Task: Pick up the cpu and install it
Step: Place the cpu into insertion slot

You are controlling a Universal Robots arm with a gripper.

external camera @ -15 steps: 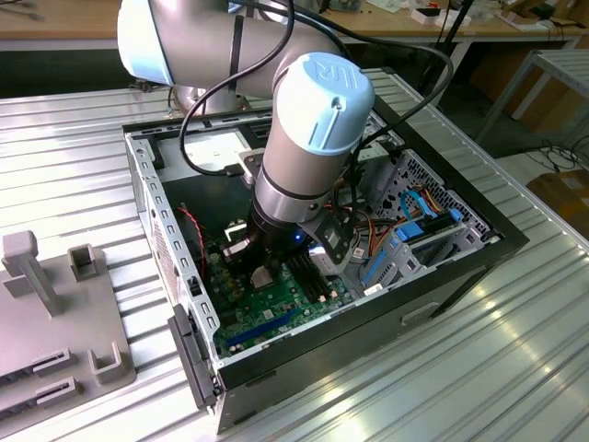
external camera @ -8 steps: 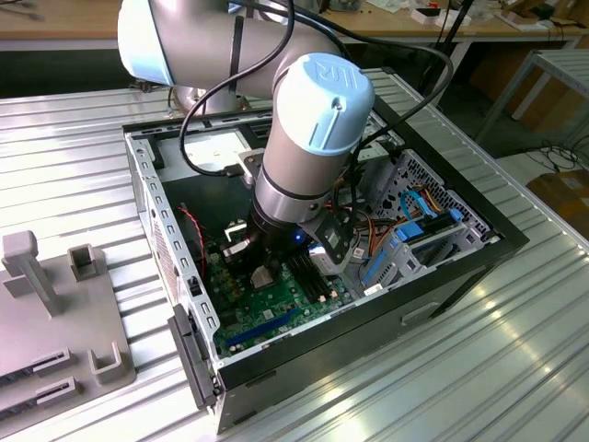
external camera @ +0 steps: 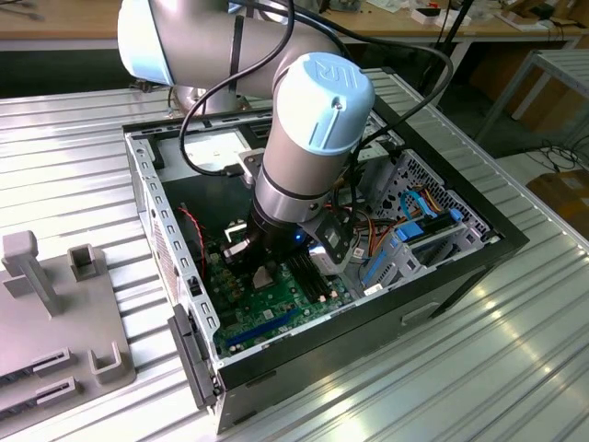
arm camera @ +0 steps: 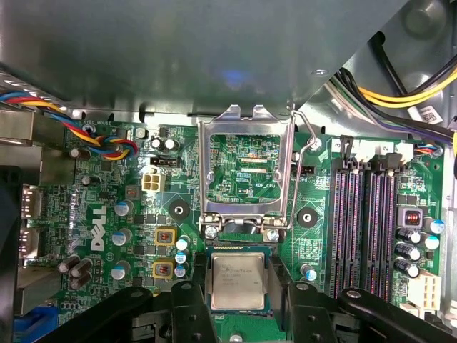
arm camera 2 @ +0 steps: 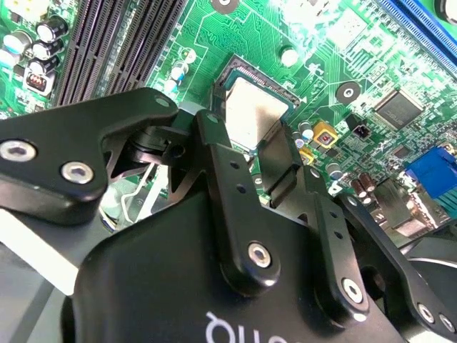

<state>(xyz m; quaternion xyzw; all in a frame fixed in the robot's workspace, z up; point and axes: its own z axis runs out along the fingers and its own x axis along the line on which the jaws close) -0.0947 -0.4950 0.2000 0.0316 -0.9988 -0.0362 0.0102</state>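
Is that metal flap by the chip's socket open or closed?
Open: the socket's metal frame is swung back, motherboard showing through its window; the cpu lies uncovered beside its hinge.

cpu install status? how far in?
Done: the cpu is picked up and lies squarely at the socket. In hand: the gripper sits close around it; grip or release, I can't tell. Left: the metal retention frame stands raised, so the cpu isn't clamped down.
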